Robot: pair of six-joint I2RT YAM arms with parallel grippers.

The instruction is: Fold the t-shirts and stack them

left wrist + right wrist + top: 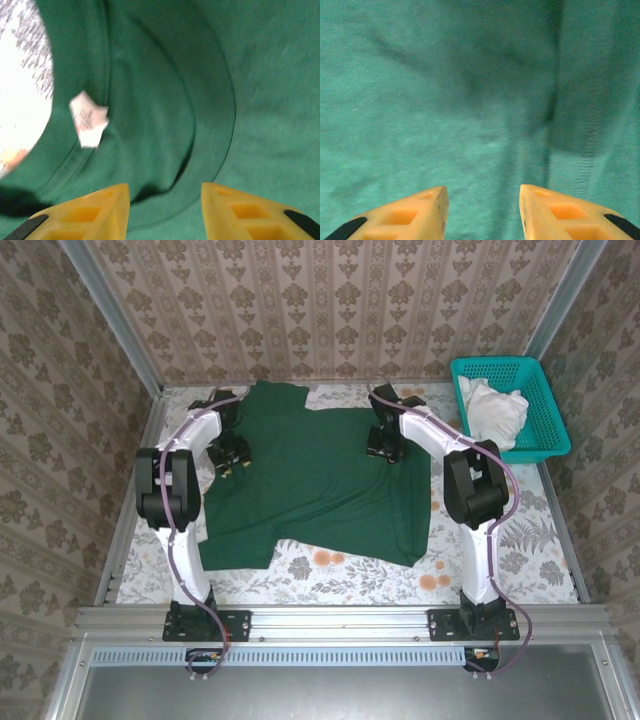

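Lies rumpled at frame centre on floral desk (500,550): plain dark green short-sleeved cotton t-shirt (320,480). Hovers released at centre left, by the collar's white neck label (89,120): left hand (165,192). Hovers released, upper right of centre: right hand (482,192). Risks pinching one layer only, folding wrinkles in.

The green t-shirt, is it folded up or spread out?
Spread out: the green t-shirt lies wide and flat over the table, no neat pile.
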